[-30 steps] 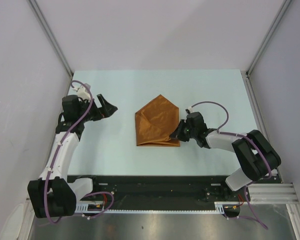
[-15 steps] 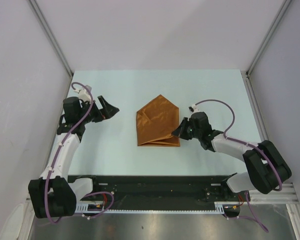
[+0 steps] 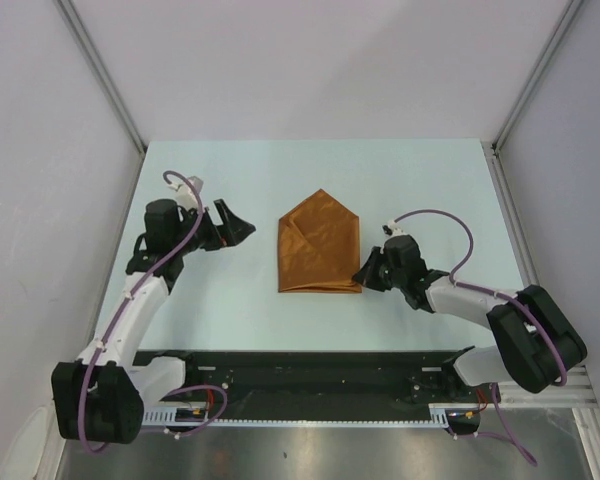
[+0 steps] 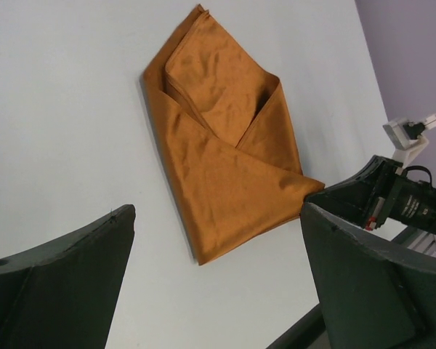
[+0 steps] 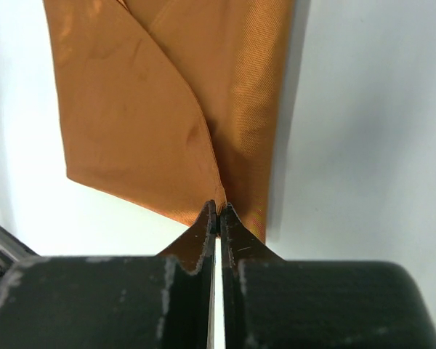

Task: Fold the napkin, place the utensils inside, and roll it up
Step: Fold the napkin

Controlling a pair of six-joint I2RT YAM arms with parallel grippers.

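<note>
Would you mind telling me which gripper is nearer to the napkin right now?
Right. The right gripper is shut on the napkin's near right corner; the left gripper hangs open off its left side, apart from it.

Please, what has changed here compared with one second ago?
The left gripper, open, moved right toward the napkin. The right gripper, shut on the napkin's near right corner, dragged it slightly right, flattening the fold. Nothing was released; the napkin stays folded.

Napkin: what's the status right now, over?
Left pincer open, empty, left of the napkin. Right pincer shut on its near right corner. Napkin folded, flat on table. No utensils in view; nothing in the way.
</note>
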